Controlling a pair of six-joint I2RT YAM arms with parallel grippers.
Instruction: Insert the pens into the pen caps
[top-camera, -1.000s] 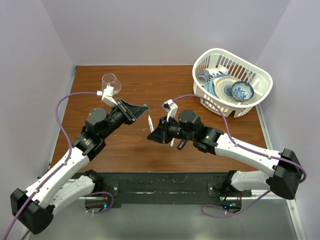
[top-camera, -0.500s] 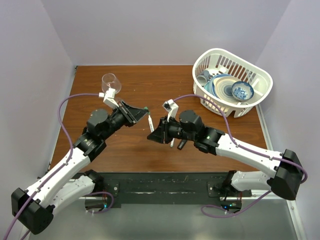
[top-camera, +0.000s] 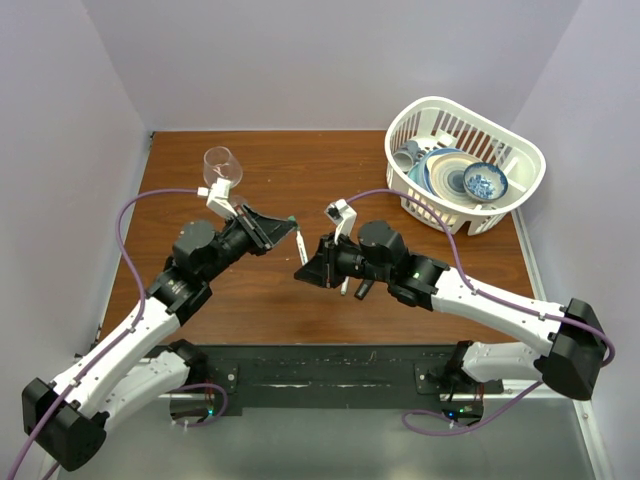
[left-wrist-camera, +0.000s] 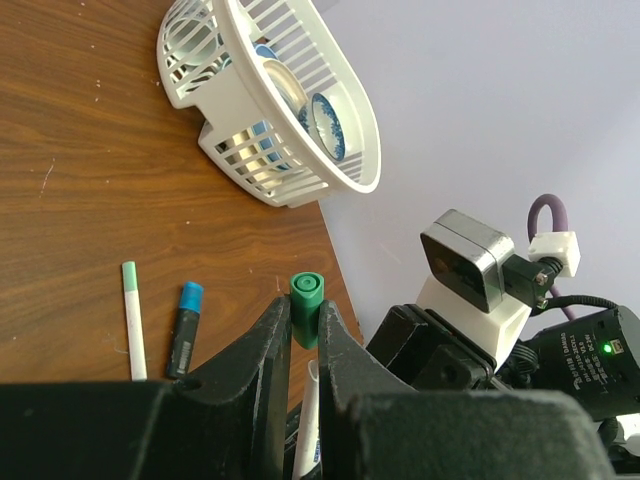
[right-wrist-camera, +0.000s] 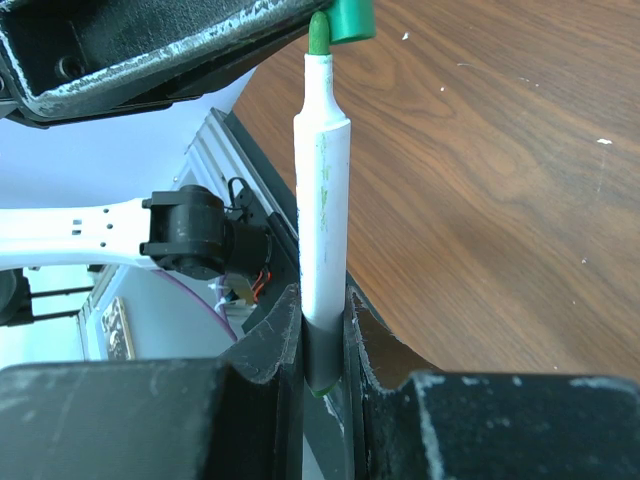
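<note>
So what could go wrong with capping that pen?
The thin white pen has its green tip beside the small green tube-shaped cap, not inside; pushing might knock the cap askew. The left pincer pinches only the cap's end, so it could slip out.

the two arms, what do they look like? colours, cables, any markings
Both the left arm and right arm have white links joined by black cylindrical joints. A purple cable loops along each. The left gripper and right gripper are black with scuffed, whitish edges, and each wrist carries a small white camera housing. A green indicator light glows on the right arm.
</note>
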